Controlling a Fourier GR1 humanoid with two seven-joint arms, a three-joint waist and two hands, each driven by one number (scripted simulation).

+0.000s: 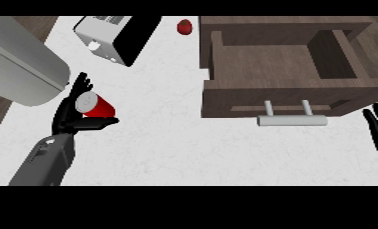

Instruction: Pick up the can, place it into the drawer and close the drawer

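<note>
A red can point(94, 105) with a silver top lies tilted in my left hand point(70, 118) at the counter's left side; the fingers and thumb are open on either side of it. The wooden drawer point(280, 65) stands open at the upper right, its inside bare, with a silver handle point(291, 120) on its front. Only the fingertips of my right hand point(370, 123) show at the right edge, just right of the drawer's front corner.
A white and black toaster point(114, 35) sits at the back left. A large grey rounded object point(26, 65) fills the far left. A small red tomato-like thing point(184, 26) rests on the white counter point(184, 148) to the left of the drawer.
</note>
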